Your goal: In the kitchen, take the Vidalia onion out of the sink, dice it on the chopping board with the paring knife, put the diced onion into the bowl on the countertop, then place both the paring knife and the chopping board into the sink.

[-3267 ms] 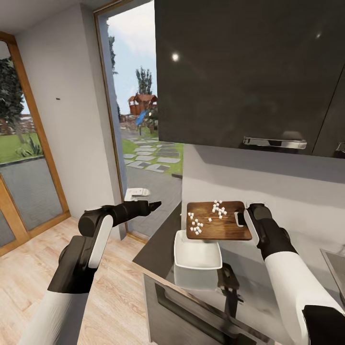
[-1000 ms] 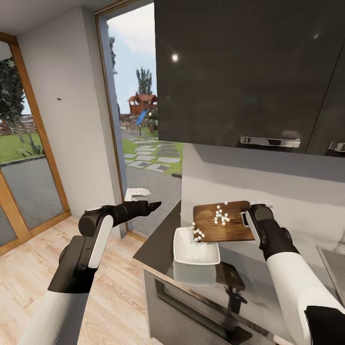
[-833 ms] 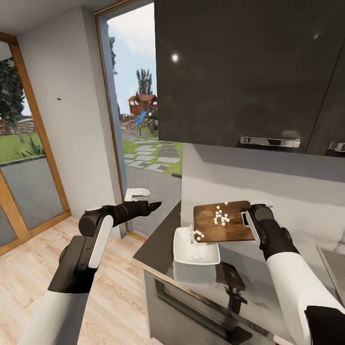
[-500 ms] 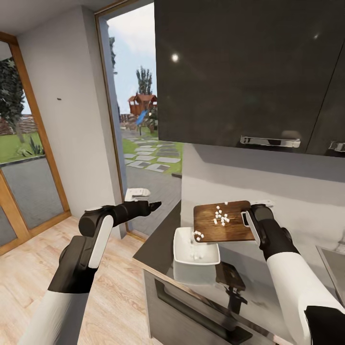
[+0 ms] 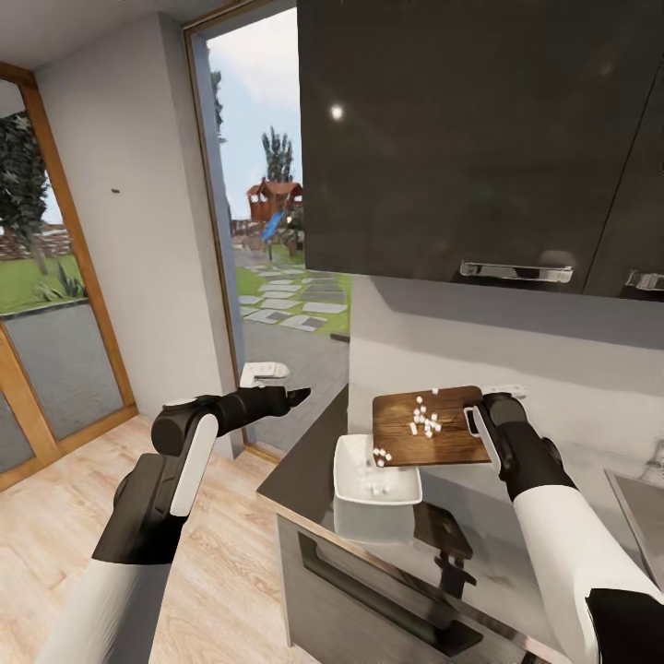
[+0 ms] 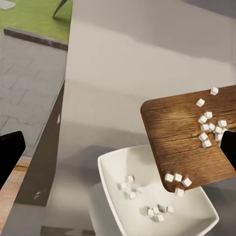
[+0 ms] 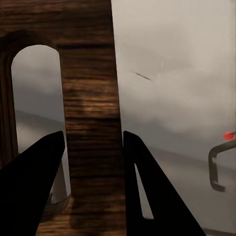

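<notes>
My right gripper (image 5: 476, 424) is shut on the handle-slot end of the dark wooden chopping board (image 5: 426, 430), its black fingers (image 7: 37, 189) on either side of the board (image 7: 93, 137). The board hangs tilted over the white square bowl (image 5: 376, 478) on the grey countertop (image 5: 304, 466). Several white onion dice (image 5: 425, 420) lie on the board (image 6: 189, 142), a few sit at its low corner (image 6: 177, 178), and several lie in the bowl (image 6: 156, 210). My left gripper (image 5: 301, 395) is open and empty, held out left of the counter. The paring knife is out of view.
Glossy black upper cabinets (image 5: 480, 138) with chrome handles (image 5: 515, 271) hang just above the board. The sink's corner (image 5: 644, 505) is at the right edge, with its tap (image 7: 216, 167) and red knob (image 7: 227, 135). A glass door and wooden floor (image 5: 221, 590) lie to the left.
The board has shifted slightly right and tilted toward the bowl, and several onion dice have slid off its low corner into the bowl. The left arm has stayed still.
</notes>
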{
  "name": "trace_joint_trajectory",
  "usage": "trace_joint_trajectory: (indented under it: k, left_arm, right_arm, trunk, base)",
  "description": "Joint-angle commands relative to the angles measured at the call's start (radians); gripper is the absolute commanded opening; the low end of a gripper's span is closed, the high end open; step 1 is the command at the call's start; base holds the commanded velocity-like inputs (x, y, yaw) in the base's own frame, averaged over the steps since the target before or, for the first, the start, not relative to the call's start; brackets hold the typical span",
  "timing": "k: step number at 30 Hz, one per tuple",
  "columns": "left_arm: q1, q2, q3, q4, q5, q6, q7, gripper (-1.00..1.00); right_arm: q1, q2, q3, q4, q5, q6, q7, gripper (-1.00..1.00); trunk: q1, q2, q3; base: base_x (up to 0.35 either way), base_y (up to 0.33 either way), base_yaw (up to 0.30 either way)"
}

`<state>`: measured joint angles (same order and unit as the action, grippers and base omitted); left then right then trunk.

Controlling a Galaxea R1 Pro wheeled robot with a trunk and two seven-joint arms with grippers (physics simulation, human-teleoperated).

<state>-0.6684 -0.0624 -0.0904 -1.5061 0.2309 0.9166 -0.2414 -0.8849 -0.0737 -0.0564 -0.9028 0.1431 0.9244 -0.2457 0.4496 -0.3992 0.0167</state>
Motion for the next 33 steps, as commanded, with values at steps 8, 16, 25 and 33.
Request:
trace_joint_trajectory:
  k: [8,16,25,33]
  left_arm:
    - [0.000,0.000,0.000,0.000,-0.002,0.005,-0.004,1.00]
    - [0.000,0.000,0.000,0.000,-0.002,0.004,-0.004,1.00]
    - [0.000,0.000,0.000,0.000,-0.002,0.004,-0.004,1.00]
    - [0.000,0.000,0.000,0.000,-0.001,0.004,-0.004,1.00]
  right_arm:
    - [0.000,0.000,0.000,-0.001,0.009,0.001,0.005,-1.00]
    - [0.000,0.000,0.000,-0.001,0.009,-0.033,0.003,-1.00]
    - [0.000,0.000,0.029,-0.001,0.012,-0.035,0.003,-1.00]
    - [0.000,0.000,0.033,-0.001,0.012,-0.035,0.001,-1.00]
  trunk:
    - [0.000,-0.001,-0.001]
    - [0.000,-0.001,-0.001]
    - [0.000,-0.001,-0.001]
    - [0.000,-0.001,-0.001]
  base:
    - [-0.003,0.000,0.000]
    - [0.000,0.000,0.000]
    - [0.000,0.000,0.000]
    - [0.000,0.000,0.000]
